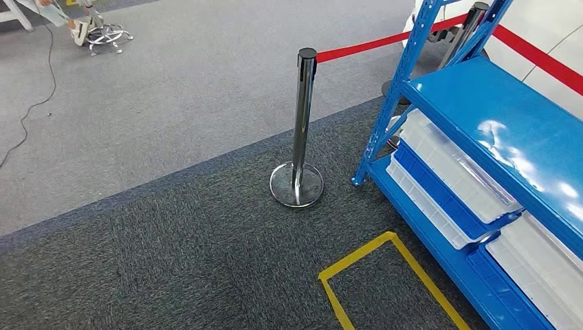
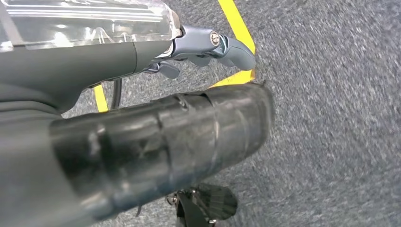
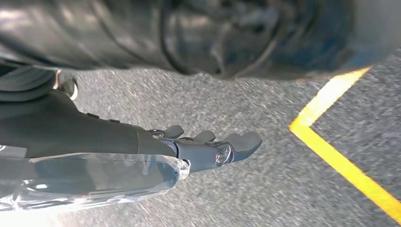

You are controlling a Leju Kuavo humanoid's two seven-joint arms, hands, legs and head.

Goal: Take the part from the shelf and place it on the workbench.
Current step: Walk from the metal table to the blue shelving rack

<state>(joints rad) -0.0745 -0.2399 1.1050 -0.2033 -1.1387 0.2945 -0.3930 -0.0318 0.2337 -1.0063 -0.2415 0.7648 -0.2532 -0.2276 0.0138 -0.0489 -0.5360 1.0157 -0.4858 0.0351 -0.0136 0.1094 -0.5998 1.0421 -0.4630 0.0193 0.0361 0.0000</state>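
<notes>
At the upper left of the head view a person's feet rest by the chrome base of a stool (image 1: pixel 104 34), and a dark cable (image 1: pixel 38 82) trails down the light grey floor (image 1: pixel 172 82). Toward the middle, a chrome barrier post (image 1: pixel 300 130) stands on its round base, just on the darker carpet (image 1: pixel 172 261), with a red belt (image 1: pixel 361 46) running from its cap toward the upper right. Low and right of centre, yellow tape (image 1: pixel 357 265) marks a box outline on the carpet. Along the right side stands a blue shelf (image 1: pixel 495 113); its top board is glossy and bare, and white bins (image 1: pixel 454 168) with blue ones sit on the lower levels. No part can be made out in them, and no writing or label is readable anywhere.

The left wrist view shows the left robot hand (image 2: pixel 203 49) above carpet and yellow tape, its fingers loosely curled, nothing in them. The right wrist view shows the right robot hand (image 3: pixel 208 146) likewise over carpet beside the tape, fingers bent in, holding nothing; both frames are blurred
</notes>
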